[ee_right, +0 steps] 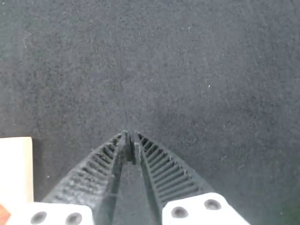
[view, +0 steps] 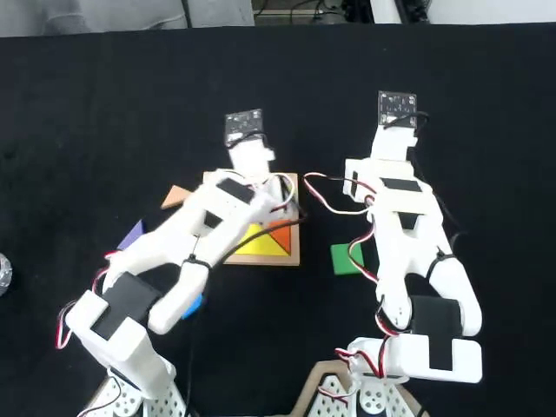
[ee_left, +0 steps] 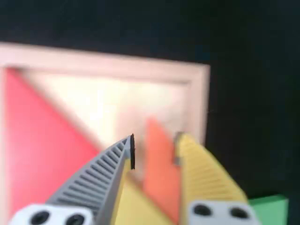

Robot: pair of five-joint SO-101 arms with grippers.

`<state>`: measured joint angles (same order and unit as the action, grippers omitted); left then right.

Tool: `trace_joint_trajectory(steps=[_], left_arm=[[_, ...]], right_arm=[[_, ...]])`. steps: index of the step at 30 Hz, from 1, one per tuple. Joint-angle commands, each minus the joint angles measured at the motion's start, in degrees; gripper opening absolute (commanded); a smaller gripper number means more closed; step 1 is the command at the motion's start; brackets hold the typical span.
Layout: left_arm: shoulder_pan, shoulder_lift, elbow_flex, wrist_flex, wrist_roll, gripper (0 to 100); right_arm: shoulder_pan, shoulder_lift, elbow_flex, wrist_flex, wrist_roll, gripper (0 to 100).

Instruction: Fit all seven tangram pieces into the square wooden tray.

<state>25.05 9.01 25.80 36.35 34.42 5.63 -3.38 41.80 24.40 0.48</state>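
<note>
Holding red triangle (ee_left: 42, 154), yellow triangle (view: 253, 244), orange triangle (ee_left: 159, 173), wooden tray (ee_left: 117, 63)

Looks like a robotics lab bench here: a table (view: 78, 104) draped in black cloth, the left arm (view: 174, 248) and the right arm (view: 408, 217) side by side, white shells, bare servo wires (view: 328, 198) looping loose, plywood base (view: 328, 388) at the near edge, cables (view: 300, 10) trailing behind.

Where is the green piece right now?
In the high view, the green piece lies on the black table just right of the wooden tray, beside the right arm.
</note>
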Motion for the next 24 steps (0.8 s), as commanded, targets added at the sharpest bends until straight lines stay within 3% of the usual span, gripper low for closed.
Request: trace_joint_trajectory(steps=[1,6,10,13,19,24], left_arm=[[-5.49,-9.05,-7.60,18.29,-7.21,4],[-17.63,-21.63,-12.88,39.47,-25.58,4],[-30.90,-27.69,-6.64,39.21,-51.96,5],[-39.43,-28.48,-1.10,37.71,-65.32,5],[-49.27,-28.48,6.29,37.36,-75.25,5],[-51.65,-28.40,11.03,27.16,-81.49,5]], right_arm=[[1.14,-2.68,-0.92,-1.23,0.09,1.1],[1.05,-2.68,-0.92,-1.23,0.18,1.1],[0.88,-2.68,-0.92,-1.23,0.18,1.1],[0.79,-2.68,-0.92,-1.23,0.18,1.1],[0.79,-2.68,-0.92,-1.14,0.18,1.1],[0.79,-2.59,-0.92,-1.05,0.18,1.1]])
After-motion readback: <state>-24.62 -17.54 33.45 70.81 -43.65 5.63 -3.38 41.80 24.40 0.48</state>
